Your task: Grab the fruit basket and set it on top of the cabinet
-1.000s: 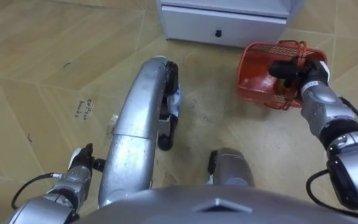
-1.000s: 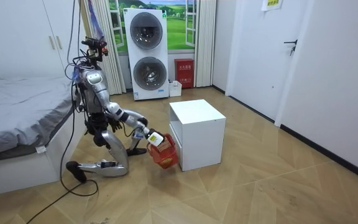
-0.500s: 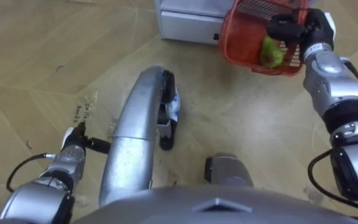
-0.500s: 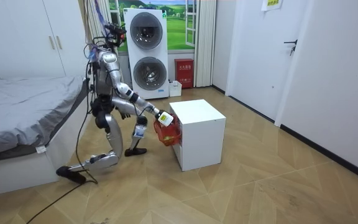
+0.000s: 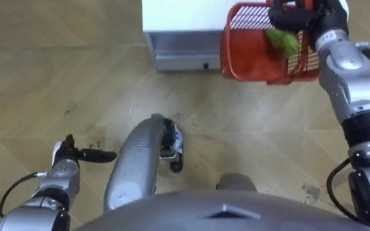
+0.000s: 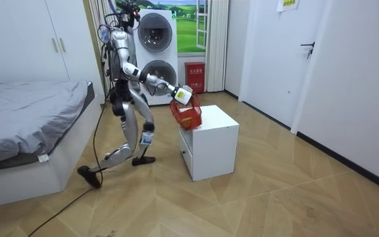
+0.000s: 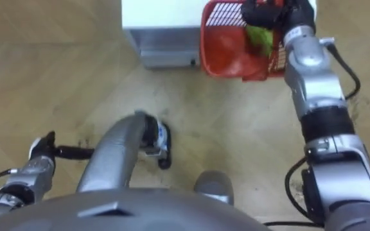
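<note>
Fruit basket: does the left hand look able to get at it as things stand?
Probably not: the left hand hangs low at the robot's left side, well apart from the fruit basket, which the right hand holds up by the white cabinet.

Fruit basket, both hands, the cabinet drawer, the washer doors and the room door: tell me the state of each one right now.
fruit basket: off the floor, held up in the air, with a green fruit inside.
right hand: shut on the basket's handle.
left hand: open, holding nothing.
cabinet drawer: shut.
washer doors: both shut.
room door: shut.
</note>
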`<state>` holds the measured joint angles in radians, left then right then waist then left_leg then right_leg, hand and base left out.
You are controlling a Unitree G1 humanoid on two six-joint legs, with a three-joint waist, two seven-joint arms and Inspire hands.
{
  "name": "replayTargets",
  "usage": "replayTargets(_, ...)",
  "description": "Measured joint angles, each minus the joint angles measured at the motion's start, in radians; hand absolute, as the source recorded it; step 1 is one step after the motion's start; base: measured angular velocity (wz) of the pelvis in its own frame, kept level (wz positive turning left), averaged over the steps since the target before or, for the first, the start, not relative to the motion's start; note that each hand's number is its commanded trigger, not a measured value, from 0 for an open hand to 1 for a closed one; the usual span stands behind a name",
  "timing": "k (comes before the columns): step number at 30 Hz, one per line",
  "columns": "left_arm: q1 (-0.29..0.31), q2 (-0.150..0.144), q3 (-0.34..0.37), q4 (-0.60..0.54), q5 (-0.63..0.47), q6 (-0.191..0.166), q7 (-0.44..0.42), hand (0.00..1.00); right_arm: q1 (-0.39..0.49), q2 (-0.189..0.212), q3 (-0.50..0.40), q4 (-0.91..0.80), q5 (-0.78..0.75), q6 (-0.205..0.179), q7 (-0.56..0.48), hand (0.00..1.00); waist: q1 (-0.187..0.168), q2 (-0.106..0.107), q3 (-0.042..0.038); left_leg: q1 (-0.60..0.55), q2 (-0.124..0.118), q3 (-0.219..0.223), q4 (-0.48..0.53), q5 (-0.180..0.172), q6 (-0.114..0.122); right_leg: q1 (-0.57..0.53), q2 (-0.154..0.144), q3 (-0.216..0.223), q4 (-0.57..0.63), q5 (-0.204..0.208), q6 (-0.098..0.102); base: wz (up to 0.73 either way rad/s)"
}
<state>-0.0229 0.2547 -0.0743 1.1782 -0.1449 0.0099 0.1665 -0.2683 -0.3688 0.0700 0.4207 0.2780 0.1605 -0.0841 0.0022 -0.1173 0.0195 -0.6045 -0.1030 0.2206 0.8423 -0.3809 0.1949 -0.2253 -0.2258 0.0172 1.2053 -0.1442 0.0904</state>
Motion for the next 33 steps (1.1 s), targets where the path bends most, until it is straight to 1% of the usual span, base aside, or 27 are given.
replayTargets(1, 0.003, -0.002, 0.0, -0.002, 0.001, 0.001, 0.0, 0.0, 0.013, 0.0, -0.013, -0.017, 0.002, 0.0, -0.001, 1.0, 0.0, 0.002, -0.001, 0.028, 0.0, -0.005, -0.027, 0.007, -0.002, -0.016, 0.005, -0.016, 0.006, -0.021, -0.002, -0.14)
replayTargets(2, 0.025, -0.006, 0.0, -0.02, 0.001, 0.002, 0.004, 0.0, 0.043, 0.0, -0.023, -0.055, -0.001, -0.009, -0.001, 1.0, 0.0, 0.004, -0.0038, 0.094, -0.001, -0.014, -0.093, 0.024, -0.009, -0.048, 0.012, -0.042, 0.005, -0.073, -0.007, -0.13)
replayTargets(3, 0.049, -0.012, -0.002, -0.033, 0.001, 0.003, 0.017, 0.0, 0.066, 0.0, -0.023, -0.076, 0.0, -0.021, 0.001, 1.0, 0.0, 0.005, -0.0101, 0.154, 0.004, -0.021, -0.159, 0.045, -0.016, -0.073, 0.021, -0.053, -0.026, -0.122, -0.004, -0.15)
replayTargets(4, 0.075, -0.018, -0.004, -0.041, 0.003, 0.001, 0.025, 0.0, 0.081, 0.001, -0.025, -0.087, 0.001, -0.026, 0.003, 1.0, 0.003, 0.005, -0.0114, 0.216, 0.008, -0.031, -0.224, 0.067, -0.025, -0.092, 0.025, -0.059, -0.087, -0.155, -0.003, -0.12)
replayTargets(5, 0.089, -0.021, -0.004, -0.041, 0.009, -0.004, 0.029, 0.0, 0.088, 0.001, -0.026, -0.093, 0.0, -0.027, 0.002, 1.0, 0.005, 0.006, -0.0129, 0.241, 0.013, -0.032, -0.254, 0.077, -0.028, -0.098, 0.026, -0.065, -0.131, -0.167, -0.004, -0.11)
replayTargets(6, 0.117, -0.026, -0.003, -0.051, 0.022, -0.009, 0.042, 0.0, 0.094, 0.002, -0.026, -0.103, -0.001, -0.029, 0.003, 1.0, 0.009, 0.008, -0.0149, 0.285, 0.024, -0.039, -0.302, 0.093, -0.038, -0.102, 0.034, -0.08, -0.234, -0.181, -0.006, -0.09)
replayTargets(7, 0.131, -0.028, -0.003, -0.054, 0.024, -0.009, 0.049, 0.0, 0.096, 0.004, -0.026, -0.106, -0.004, -0.029, 0.003, 1.0, 0.009, 0.009, -0.0152, 0.304, 0.03, -0.043, -0.326, 0.101, -0.043, -0.105, 0.04, -0.08, -0.294, -0.184, -0.008, 0.0)
replayTargets(8, 0.147, -0.034, -0.003, -0.058, 0.03, -0.009, 0.061, 0.0, 0.101, 0.004, -0.027, -0.119, -0.016, -0.029, 0.001, 1.0, 0.008, 0.012, -0.0176, 0.332, 0.04, -0.058, -0.363, 0.114, -0.055, -0.098, 0.058, -0.083, -0.436, -0.182, -0.011, 0.16)
replayTargets(9, 0.163, -0.035, -0.001, -0.058, 0.044, -0.009, 0.069, 0.0, 0.102, 0.004, -0.03, -0.13, -0.025, -0.029, 0.001, 1.0, 0.008, 0.012, -0.0183, 0.351, 0.047, -0.073, -0.387, 0.122, -0.065, -0.075, 0.076, -0.083, -0.593, -0.16, -0.018, 0.24)
replayTargets(10, 0.17, -0.035, 0.002, -0.059, 0.058, -0.009, 0.069, 0.0, 0.102, 0.004, -0.031, -0.134, -0.034, -0.029, 0.002, 1.0, 0.009, 0.01, -0.0193, 0.36, 0.047, -0.08, -0.395, 0.124, -0.07, -0.064, 0.086, -0.081, -0.672, -0.121, -0.016, 0.36)
replayTargets(11, 0.176, -0.041, 0.004, -0.058, 0.079, -0.007, 0.069, 0.0, 0.109, 0.002, -0.042, -0.141, -0.042, -0.03, 0.002, 1.0, 0.012, 0.02, -0.0207, 0.381, 0.056, -0.101, -0.408, 0.126, -0.082, -0.034, 0.102, -0.082, -0.743, -0.069, -0.021, 0.15)
replayTargets(12, 0.186, -0.043, 0.005, -0.062, 0.096, -0.007, 0.069, 0.0, 0.121, 0.002, -0.046, -0.156, -0.042, -0.03, 0.006, 1.0, 0.035, 0.025, -0.0255, 0.408, 0.065, -0.105, -0.451, 0.135, -0.097, 0.007, 0.117, -0.104, -0.795, -0.053, -0.034, 0.13)
replayTargets(13, 0.191, -0.042, 0.007, -0.065, 0.108, -0.007, 0.07, 0.0, 0.122, 0.002, -0.045, -0.163, -0.042, -0.03, 0.011, 1.0, 0.037, 0.029, -0.0248, 0.417, 0.069, -0.112, -0.466, 0.141, -0.102, 0.024, 0.125, -0.113, -0.816, -0.043, -0.038, 0.08)
replayTargets(14, 0.2, -0.043, 0.027, -0.07, 0.132, -0.005, 0.07, 0.0, 0.121, 0.002, -0.046, -0.186, -0.042, -0.03, 0.016, 1.0, 0.037, 0.03, -0.0245, 0.431, 0.074, -0.119, -0.492, 0.152, -0.11, 0.046, 0.13, -0.13, -0.849, -0.036, -0.046, 0.19)
replayTargets(16, 0.212, -0.046, 0.071, -0.086, 0.171, 0.016, 0.07, 0.0, 0.12, 0.002, -0.052, -0.244, -0.041, -0.03, 0.024, 1.0, 0.045, 0.029, -0.0247, 0.46, 0.079, -0.126, -0.532, 0.167, -0.123, 0.074, 0.139, -0.138, -0.885, -0.032, -0.053, 0.13)
replayTargets(18, 0.214, -0.047, 0.094, -0.096, 0.191, 0.03, 0.07, 0.0, 0.119, 0.002, -0.054, -0.267, -0.038, -0.03, 0.034, 1.0, 0.055, 0.028, -0.0236, 0.491, 0.085, -0.13, -0.558, 0.171, -0.131, 0.109, 0.142, -0.148, -0.916, -0.029, -0.058, 0.07)
replayTargets(20, 0.212, -0.048, 0.099, -0.098, 0.204, 0.036, 0.071, 0.0, 0.114, 0.002, -0.054, -0.271, -0.028, -0.03, 0.042, 1.0, 0.064, 0.025, -0.0213, 0.521, 0.086, -0.137, -0.583, 0.175, -0.136, 0.139, 0.146, -0.154, -0.937, -0.029, -0.058, 0.07)
replayTargets(22, 0.212, -0.053, 0.109, -0.098, 0.225, 0.043, 0.071, 0.0, 0.109, 0.002, -0.054, -0.271, -0.017, -0.03, 0.044, 1.0, 0.068, 0.02, -0.0187, 0.535, 0.088, -0.141, -0.597, 0.176, -0.138, 0.154, 0.15, -0.155, -0.954, -0.028, -0.06, 0.02)
replayTargets(25, 0.215, -0.055, 0.113, -0.098, 0.243, 0.069, 0.071, 0.0, 0.107, 0.002, -0.054, -0.271, -0.01, -0.029, 0.044, 1.0, 0.085, 0.013, -0.0149, 0.54, 0.088, -0.141, -0.609, 0.177, -0.14, 0.161, 0.156, -0.158, -0.97, -0.027, -0.061, 0.0)
replayTargets(26, 0.217, -0.056, 0.112, -0.098, 0.266, 0.081, 0.071, 0.0, 0.107, 0.002, -0.05, -0.272, -0.006, -0.028, 0.044, 1.0, 0.088, 0.012, -0.014, 0.543, 0.088, -0.141, -0.614, 0.177, -0.14, 0.163, 0.157, -0.163, -0.971, -0.027, -0.061, 0.04)
replayTargets(28, 0.225, -0.056, 0.111, -0.099, 0.275, 0.096, 0.071, 0.0, 0.107, 0.003, -0.04, -0.272, 0.0, -0.027, 0.052, 1.0, 0.089, 0.009, -0.0137, 0.551, 0.087, -0.146, -0.621, 0.177, -0.14, 0.178, 0.157, -0.176, -0.987, -0.027, -0.061, 0.09)
replayTargets(29, 0.226, -0.056, 0.111, -0.099, 0.286, 0.106, 0.071, 0.0, 0.107, 0.003, -0.034, -0.272, 0.0, -0.027, 0.055, 1.0, 0.089, 0.007, -0.0121, 0.554, 0.087, -0.154, -0.621, 0.177, -0.14, 0.184, 0.156, -0.186, -0.99, -0.027, -0.061, 0.14)
replayTargets(30, 0.227, -0.056, 0.109, -0.099, 0.297, 0.116, 0.07, 0.0, 0.106, 0.003, -0.028, -0.271, 0.0, -0.027, 0.06, 1.0, 0.094, 0.005, -0.0113, 0.554, 0.087, -0.158, -0.622, 0.177, -0.14, 0.185, 0.157, -0.187, -0.991, -0.027, -0.061, 0.11)
replayTargets(31, 0.229, -0.056, 0.109, -0.099, 0.301, 0.118, 0.069, 0.0, 0.105, 0.003, -0.024, -0.271, 0.0, -0.027, 0.064, 1.0, 0.098, 0.004, -0.011, 0.554, 0.087, -0.158, -0.622, 0.177, -0.14, 0.186, 0.157, -0.187, -0.993, -0.027, -0.061, 0.0)
replayTargets(33, 0.232, -0.061, 0.11, -0.099, 0.34, 0.128, 0.065, 0.0, 0.103, 0.003, -0.011, -0.261, 0.0, -0.027, 0.085, 1.0, 0.124, 0.003, -0.011, 0.557, 0.086, -0.157, -0.624, 0.177, -0.14, 0.192, 0.159, -0.188, -1.005, -0.026, -0.061, 0.0)
